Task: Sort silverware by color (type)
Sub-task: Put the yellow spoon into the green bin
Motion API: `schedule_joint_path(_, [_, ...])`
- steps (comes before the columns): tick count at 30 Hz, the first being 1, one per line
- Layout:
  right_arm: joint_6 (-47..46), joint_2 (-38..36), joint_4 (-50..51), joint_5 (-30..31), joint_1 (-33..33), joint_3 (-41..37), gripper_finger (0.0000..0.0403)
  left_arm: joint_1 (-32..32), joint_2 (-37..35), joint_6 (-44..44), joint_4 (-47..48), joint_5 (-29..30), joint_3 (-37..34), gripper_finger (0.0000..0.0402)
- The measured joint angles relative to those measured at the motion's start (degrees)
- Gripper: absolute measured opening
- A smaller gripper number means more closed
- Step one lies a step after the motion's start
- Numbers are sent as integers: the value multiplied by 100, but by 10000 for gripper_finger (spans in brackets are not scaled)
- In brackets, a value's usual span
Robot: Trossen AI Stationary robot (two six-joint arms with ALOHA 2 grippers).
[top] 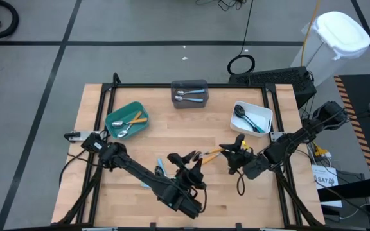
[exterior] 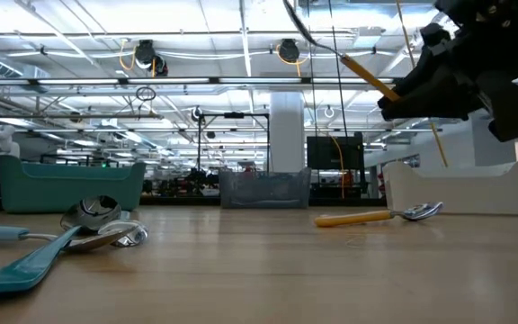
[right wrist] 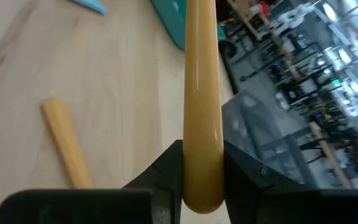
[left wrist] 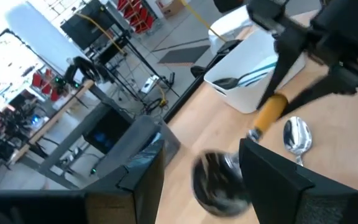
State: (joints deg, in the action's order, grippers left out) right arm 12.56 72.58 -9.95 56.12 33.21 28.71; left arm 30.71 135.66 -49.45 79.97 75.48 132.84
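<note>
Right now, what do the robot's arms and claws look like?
Both arms are black, built of jointed segments, with dark cables running along them. The left claw and right claw each end in two flat black fingers with squared edges. A small yellow piece shows on top of the right claw.

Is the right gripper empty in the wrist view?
No: the right gripper is clamped on an orange-handled utensil, its handle running out between the two dark fingers.

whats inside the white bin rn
In the white bin lies black-headed silverware with blue handles, seen from above. How many pieces cannot be told. From table height its wall hides them all.
</note>
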Motion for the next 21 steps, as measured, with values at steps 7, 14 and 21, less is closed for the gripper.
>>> schedule_joint_path(7, [-234, 0, 62, -830, -283, 2, 73, -18, -66, 1526, -420, -77, 216, 204])
schedule_joint_path(14, [-618, 0, 254, -1880, -552, 4, 73, -133, -70, 1971, -1249, -929, 216, 204])
schedule_joint_path(21, [-890, 0, 619, -2206, -667, 4, 73, -503, -70, 1609, -1729, -2756, 216, 205])
